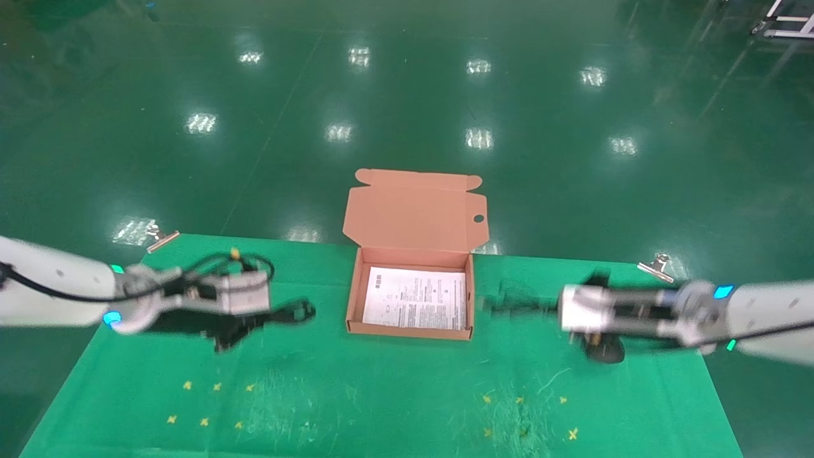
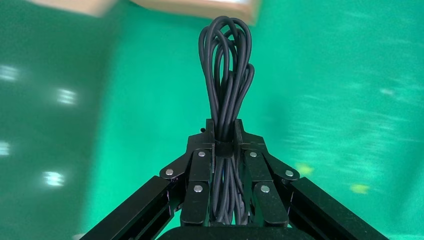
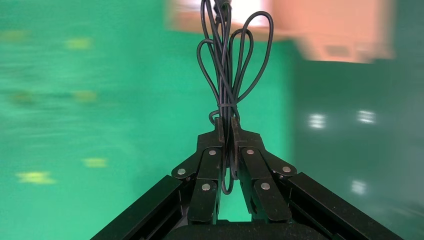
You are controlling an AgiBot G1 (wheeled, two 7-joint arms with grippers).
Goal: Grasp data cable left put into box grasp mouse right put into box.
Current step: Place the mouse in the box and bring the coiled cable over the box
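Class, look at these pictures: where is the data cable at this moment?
The data cable is clamped at its tied middle in the left end effector, held above the green mat on the robot's left, short of the open box.

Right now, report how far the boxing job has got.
Nothing is boxed yet: the box holds only its white printed sheet. In hand: the left gripper is shut on the data cable, and the right gripper pinches the mouse's cord, the mouse dangling below. Both are beside the box. Left: put both items in.
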